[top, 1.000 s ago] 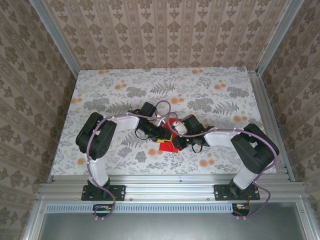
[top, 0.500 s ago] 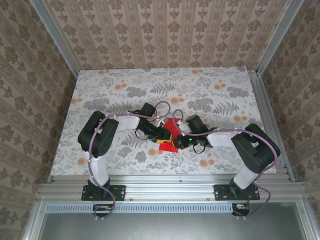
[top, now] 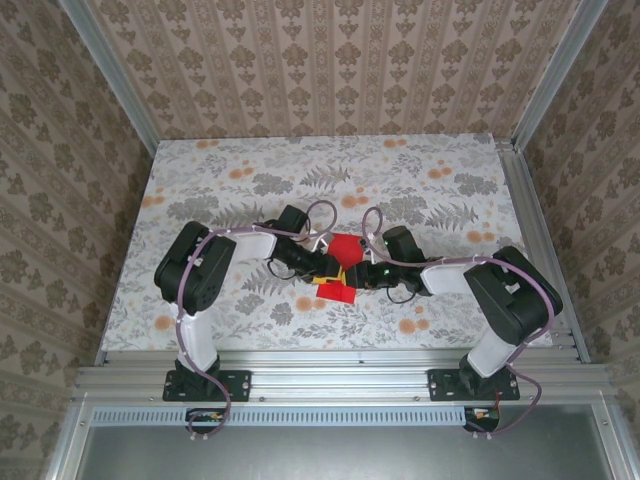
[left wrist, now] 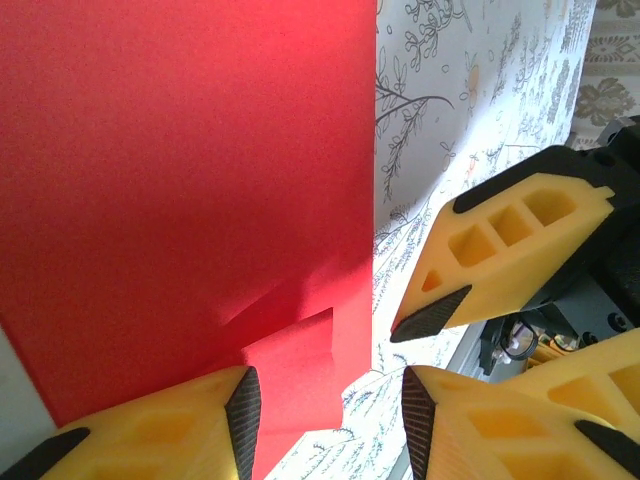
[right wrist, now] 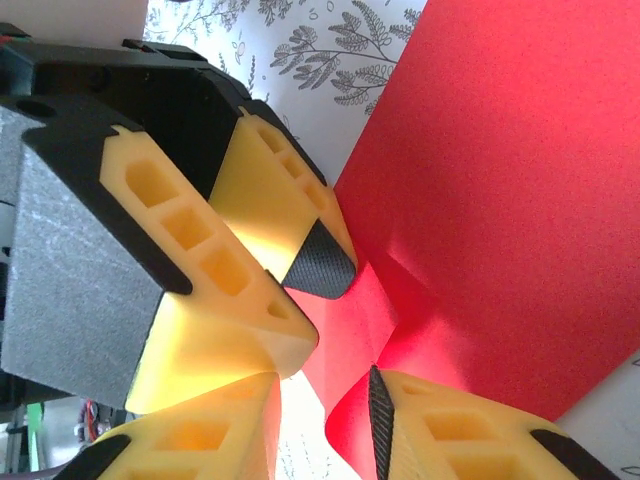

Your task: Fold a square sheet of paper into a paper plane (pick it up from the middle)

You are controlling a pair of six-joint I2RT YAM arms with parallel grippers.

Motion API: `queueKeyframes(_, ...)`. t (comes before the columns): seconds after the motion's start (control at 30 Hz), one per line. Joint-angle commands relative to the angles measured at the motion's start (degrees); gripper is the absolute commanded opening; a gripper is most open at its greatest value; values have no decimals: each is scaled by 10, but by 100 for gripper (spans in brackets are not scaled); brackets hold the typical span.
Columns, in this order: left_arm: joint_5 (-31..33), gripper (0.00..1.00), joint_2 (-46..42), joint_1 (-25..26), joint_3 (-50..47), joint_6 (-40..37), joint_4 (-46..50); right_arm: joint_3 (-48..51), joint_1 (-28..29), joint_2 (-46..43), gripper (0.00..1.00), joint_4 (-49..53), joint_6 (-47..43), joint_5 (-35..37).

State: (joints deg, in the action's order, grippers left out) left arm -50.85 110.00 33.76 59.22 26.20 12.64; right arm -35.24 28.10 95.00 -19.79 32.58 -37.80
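Has the creased square sheet of paper (top: 346,248) near the middle of the tabletop (top: 450,180), red side up, the grippers' yellow fingers across its middle. Brings both hands tip to tip over it. Shows the left hand (left wrist: 325,410) open, astride a small folded corner beside the straight edge. Shows the right hand (right wrist: 325,410) open too, one pad (right wrist: 377,420) against the paper's rim. Leaves wide free tabletop behind and to both sides.

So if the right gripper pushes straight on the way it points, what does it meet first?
The red paper, whose edge sits between its jaws; just beyond that, probably the left gripper, though depth is unclear.
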Motion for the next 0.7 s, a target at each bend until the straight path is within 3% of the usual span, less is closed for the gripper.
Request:
queueKeyframes(0.0,-18,44,0,-5,-11,15,-20,-10,-2,17,32,6,23,-20)
queueKeyframes(0.67,-33,45,-1,-12,-27,46,-63,-26,-3,74,33,-42,90,-49)
